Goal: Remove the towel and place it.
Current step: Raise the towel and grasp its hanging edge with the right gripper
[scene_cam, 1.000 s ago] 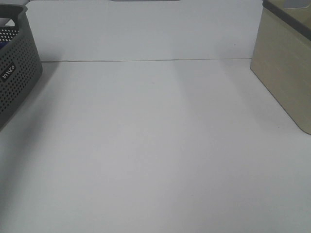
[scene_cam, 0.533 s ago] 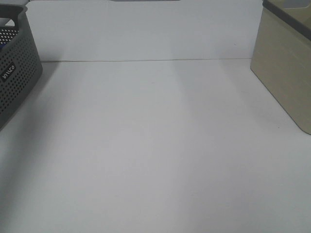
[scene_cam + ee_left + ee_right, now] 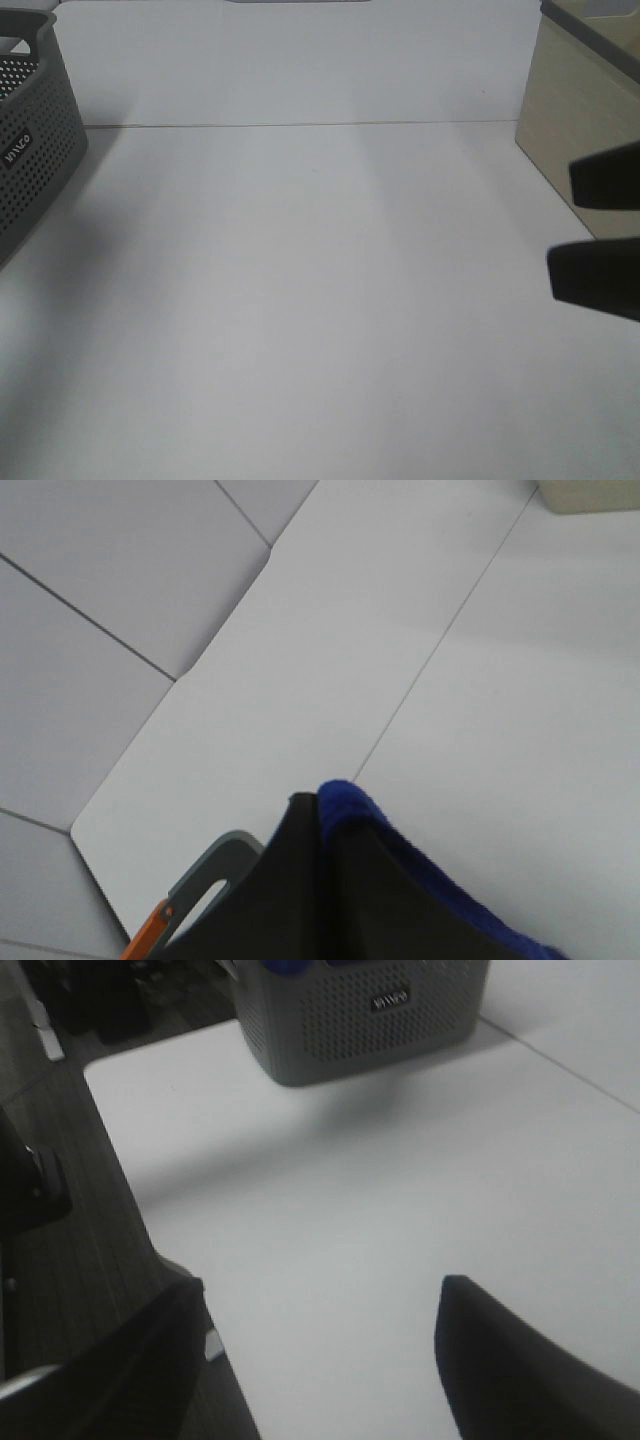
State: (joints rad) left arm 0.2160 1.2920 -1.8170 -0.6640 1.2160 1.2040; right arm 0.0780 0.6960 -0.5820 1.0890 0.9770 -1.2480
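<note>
At nine to ten o'clock in the high view, the grey perforated basket (image 3: 30,140) stands on the white table (image 3: 320,300), cut off by the picture's edge. The right wrist camera sees the same basket across the table, with blue plush showing above its rim.

That blue is the towel (image 3: 400,845). In the left wrist view a fold of it runs along one side of the left gripper (image 3: 316,815), right up to the tip. The two black fingers there lie pressed together with only a thin seam between them, pinching the cloth. The basket's grey handle sits just beside and below them. This gripper does not show in the high view.

The middle of the table lies bare and white.

At three o'clock in the high view the right gripper (image 3: 600,228) reaches in from the edge, above the table, its two dark fingers spread well apart with nothing between them. The right wrist view shows the same wide gap over the tabletop.

At one to two o'clock stands a beige box (image 3: 580,130), near the right gripper.
</note>
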